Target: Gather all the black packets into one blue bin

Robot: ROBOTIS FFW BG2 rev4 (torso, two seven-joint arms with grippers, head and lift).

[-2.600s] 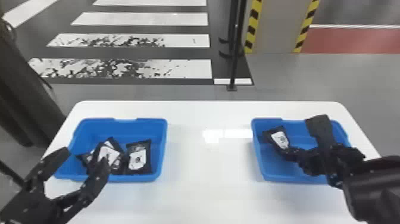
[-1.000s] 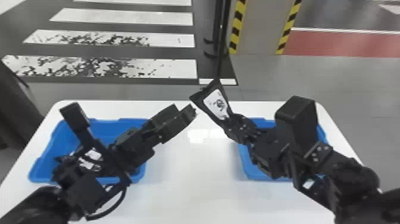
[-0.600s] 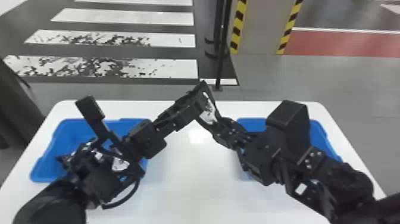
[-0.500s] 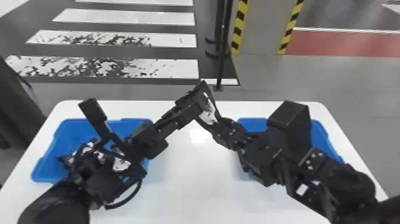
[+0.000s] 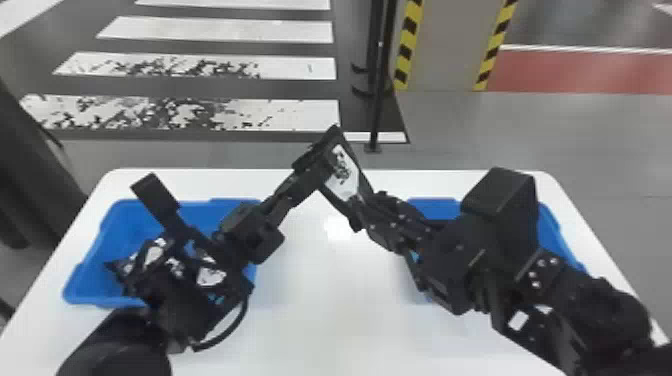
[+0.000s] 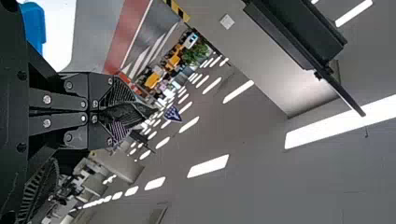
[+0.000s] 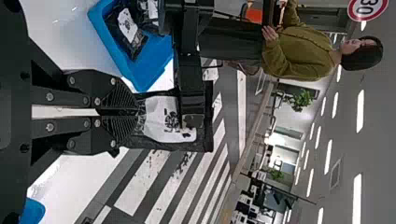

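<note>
**Labelled black packet (image 5: 364, 181) gripped from both sides above the white table (image 5: 310, 320)**

The packet is tilted above the far middle of the table. The left gripper (image 5: 320, 167) has its fingers closed on the packet's upper part, on the side toward the table's left half. The right gripper (image 5: 361, 201) has its fingers closed on the lower end, on the side toward the table's right half; the right wrist view shows its fingertips together on the film.

The packet's face bears a white label (image 5: 344, 172) with a dark printed motif; its wording cannot be made out.

On the table's left half lies the left blue bin (image 5: 97, 252), which contains several packets (image 5: 210, 276). These also carry white labels with dark marks; the left arm partly covers them, so their number cannot be told. On the table's right half lies the right blue bin (image 5: 434, 207), largely hidden by the right arm, and its contents cannot be determined.

Beyond the table, a round sign (image 7: 368, 8) with a red rim bears dark numerals. White crossing stripes (image 5: 215, 30) mark the floor beyond the table's far edge.
</note>
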